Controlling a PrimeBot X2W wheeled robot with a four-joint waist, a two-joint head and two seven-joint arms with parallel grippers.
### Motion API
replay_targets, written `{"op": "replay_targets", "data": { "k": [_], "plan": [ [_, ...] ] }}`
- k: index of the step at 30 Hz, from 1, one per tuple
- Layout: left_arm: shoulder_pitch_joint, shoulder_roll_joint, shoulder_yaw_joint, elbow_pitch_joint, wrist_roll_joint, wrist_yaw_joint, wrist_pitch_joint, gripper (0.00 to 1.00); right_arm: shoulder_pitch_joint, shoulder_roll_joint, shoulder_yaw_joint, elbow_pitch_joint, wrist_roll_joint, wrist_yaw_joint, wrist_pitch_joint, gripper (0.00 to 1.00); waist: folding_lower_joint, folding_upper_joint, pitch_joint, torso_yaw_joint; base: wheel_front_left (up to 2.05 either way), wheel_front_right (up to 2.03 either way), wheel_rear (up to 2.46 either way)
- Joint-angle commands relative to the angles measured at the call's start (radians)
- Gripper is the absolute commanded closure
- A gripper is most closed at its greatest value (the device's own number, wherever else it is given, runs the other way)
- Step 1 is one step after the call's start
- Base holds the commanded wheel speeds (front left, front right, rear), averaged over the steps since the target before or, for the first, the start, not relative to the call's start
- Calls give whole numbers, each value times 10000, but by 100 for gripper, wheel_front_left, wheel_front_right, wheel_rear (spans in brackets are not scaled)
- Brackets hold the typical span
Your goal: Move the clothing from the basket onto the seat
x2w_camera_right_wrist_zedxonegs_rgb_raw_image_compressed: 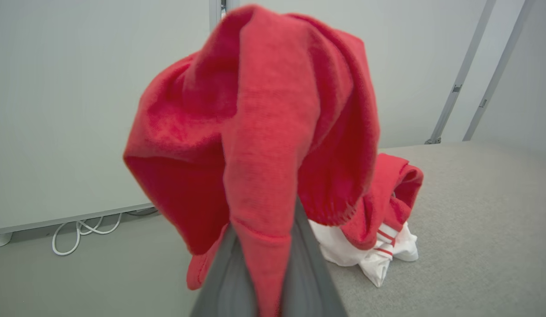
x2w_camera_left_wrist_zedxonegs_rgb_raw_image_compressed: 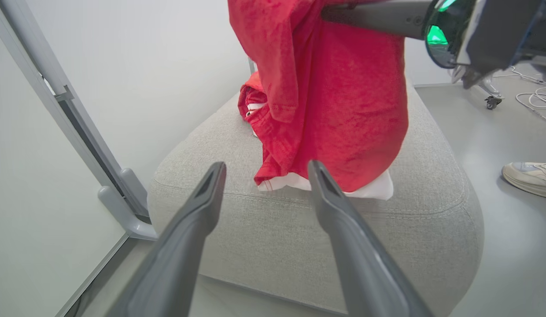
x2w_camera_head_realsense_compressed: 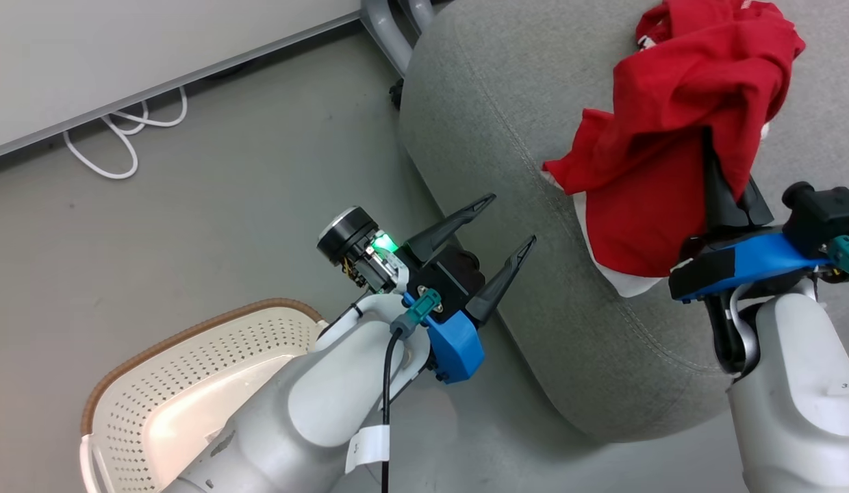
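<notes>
The forearms [x2w_camera_head_realsense_compressed: 315, 411] are smooth, pale grey-white shells. The left claw [x2w_camera_head_realsense_compressed: 513, 218] has two long, tapered dark grey fingers on a black block, backed by a bright blue mount [x2w_camera_head_realsense_compressed: 455, 349]. A teal plug [x2w_camera_head_realsense_compressed: 421, 308] feeds a black cable [x2w_camera_head_realsense_compressed: 385, 411] wrapped with a white tag [x2w_camera_head_realsense_compressed: 368, 446]. A green light [x2w_camera_head_realsense_compressed: 383, 243] glows beside a round black-and-silver cap [x2w_camera_head_realsense_compressed: 342, 233]. The right claw [x2w_camera_head_realsense_compressed: 724, 195] has a similar blue mount and teal plug.
</notes>
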Motion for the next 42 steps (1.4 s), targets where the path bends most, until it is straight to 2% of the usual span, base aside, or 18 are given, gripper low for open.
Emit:
{"op": "replay_targets", "data": {
  "k": [1,15,23,36,42],
  "plan": [
    [111,16,-90,42,-15,-30,-47,0,160,11,-128,-60,-39,1,-8,100,-1,0,69,-145,0,0,0],
    [-45,-10,-252,2,-53,-58,-47,0,551,66,-560,-343,-65,1,-7,100,-1,0,255,-188,0,0,0],
    [-338,165,-206,-100,58,51,-47,0,-65,24,-767,-734,-14,1,-7,100,-1,0,780,-74,0,0,0],
    [-1418,706,-201,-558,404,87,124,0,-2880,-620,-1890,-2107,147,1,-7,100,-1,0,2929,100,0,0,0],
    [-1958,1161,-177,-1064,615,150,371,0,-4591,-1492,-3073,-2809,320,1,-7,100,-1,0,4098,117,0,0,0]
  ]
}}
